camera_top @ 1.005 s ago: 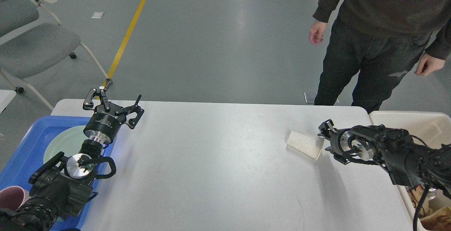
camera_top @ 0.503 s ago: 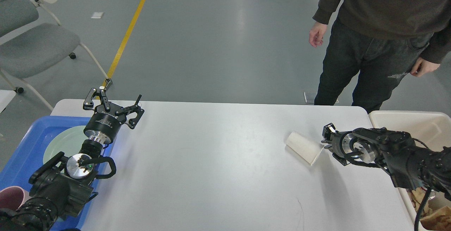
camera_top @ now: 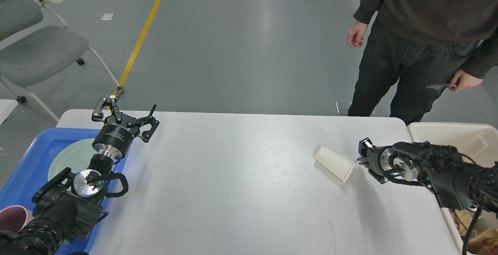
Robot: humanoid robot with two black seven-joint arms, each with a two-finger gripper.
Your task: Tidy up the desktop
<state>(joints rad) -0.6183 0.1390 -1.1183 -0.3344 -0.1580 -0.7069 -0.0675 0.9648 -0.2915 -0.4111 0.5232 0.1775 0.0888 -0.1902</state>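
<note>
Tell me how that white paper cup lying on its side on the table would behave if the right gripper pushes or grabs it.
The paper cup lies on its side on the desktop, so a push would probably roll it in a curve, as it tapers. It looks thin-walled and empty, likely light and easily crushed. The right gripper sits at its open rim.

tipped paper cup [camera_top: 335, 163] on desktop [camera_top: 241, 177]

My desktop [camera_top: 241, 185]: a large white rectangular top with rounded far corners, matte and smooth, lying flat and spanning most of my view; I see a thin dark curved scratch near its front edge, right of centre, on otherwise unmarked surface
</note>
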